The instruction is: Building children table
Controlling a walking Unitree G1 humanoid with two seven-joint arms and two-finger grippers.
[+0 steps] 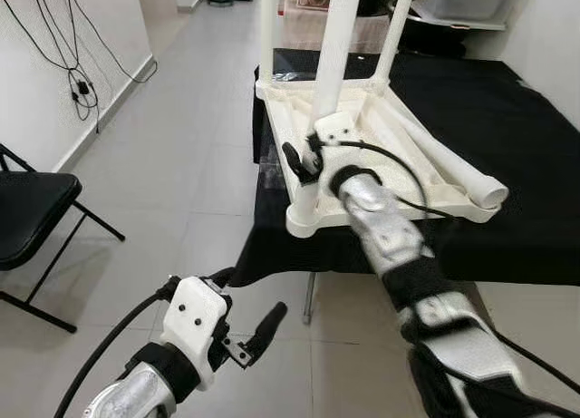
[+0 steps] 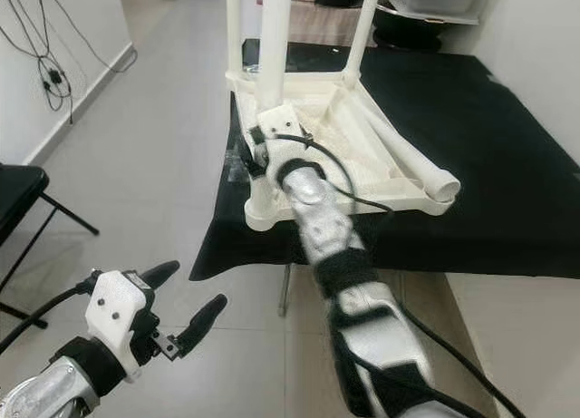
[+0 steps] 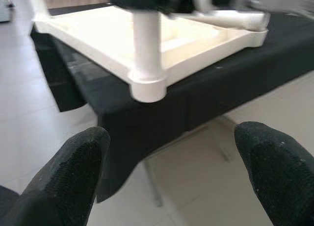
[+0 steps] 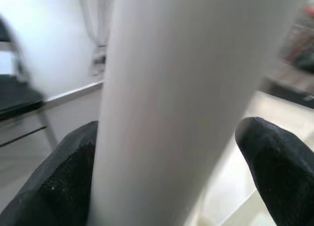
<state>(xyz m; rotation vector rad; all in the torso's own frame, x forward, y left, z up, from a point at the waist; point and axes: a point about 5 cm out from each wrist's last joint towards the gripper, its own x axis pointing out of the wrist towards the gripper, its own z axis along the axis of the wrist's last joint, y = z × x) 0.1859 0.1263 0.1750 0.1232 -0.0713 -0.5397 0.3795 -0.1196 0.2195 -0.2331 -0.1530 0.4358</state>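
Observation:
A white plastic children's table (image 1: 390,223) lies upside down on a black-covered table (image 1: 526,119). Three white legs stand up from its corners, and a loose leg (image 1: 444,155) lies across the underside. My right gripper (image 1: 306,160) is open around the near-left corner leg (image 1: 335,46), low down by its socket. That leg (image 4: 171,88) sits between the fingers, one black pad (image 4: 68,177) against it and the other a little apart. My left gripper (image 1: 246,300) hangs open over the floor, in front of that corner (image 3: 147,86), holding nothing.
A black folding chair (image 1: 27,214) stands at the left on the tiled floor. Cables (image 1: 77,82) hang on the left wall. Behind the table a shelf holds a plastic bin (image 1: 462,1). Open floor lies to the left of the table.

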